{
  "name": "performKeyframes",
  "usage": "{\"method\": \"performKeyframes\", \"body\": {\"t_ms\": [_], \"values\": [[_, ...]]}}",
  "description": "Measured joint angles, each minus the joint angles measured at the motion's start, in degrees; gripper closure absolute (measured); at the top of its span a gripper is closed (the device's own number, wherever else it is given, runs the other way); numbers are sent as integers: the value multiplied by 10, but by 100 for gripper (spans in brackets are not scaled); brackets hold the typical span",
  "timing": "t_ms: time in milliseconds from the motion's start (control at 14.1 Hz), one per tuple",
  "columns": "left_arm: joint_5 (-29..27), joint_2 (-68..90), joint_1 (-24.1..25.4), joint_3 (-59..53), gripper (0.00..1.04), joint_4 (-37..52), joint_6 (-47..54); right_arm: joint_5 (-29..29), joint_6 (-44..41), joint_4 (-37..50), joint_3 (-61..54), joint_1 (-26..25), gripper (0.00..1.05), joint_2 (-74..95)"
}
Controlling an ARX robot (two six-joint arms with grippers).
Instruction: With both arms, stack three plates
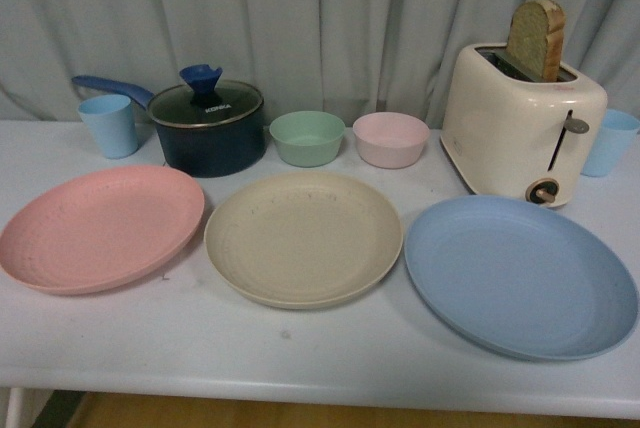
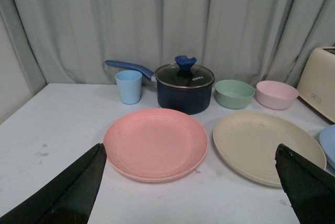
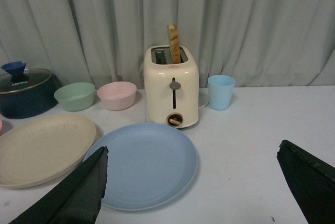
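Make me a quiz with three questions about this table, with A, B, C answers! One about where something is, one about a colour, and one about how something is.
1. Which plate lies in the middle of the row?
A. pink
B. beige
C. blue

2. What colour is the knob on top of the pot?
A. red
B. blue
C. yellow

3. How is the bread in the toaster?
A. sticking up out of it
B. lying on a plate
C. pushed fully down, hidden

Answers:
1 B: the beige plate lies between the pink plate and the blue plate.
2 B: the knob is dark blue.
3 A: the slice stands tall above the toaster's top.
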State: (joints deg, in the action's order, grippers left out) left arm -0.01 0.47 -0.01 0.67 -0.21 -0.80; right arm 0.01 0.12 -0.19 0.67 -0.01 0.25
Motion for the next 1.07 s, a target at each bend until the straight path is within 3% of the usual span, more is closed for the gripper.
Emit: {"method": "performKeyframes", "body": {"t_ms": [1066], "values": [[0,0,0,0,7,0,0,0,0,0,0,0,6,0]]}}
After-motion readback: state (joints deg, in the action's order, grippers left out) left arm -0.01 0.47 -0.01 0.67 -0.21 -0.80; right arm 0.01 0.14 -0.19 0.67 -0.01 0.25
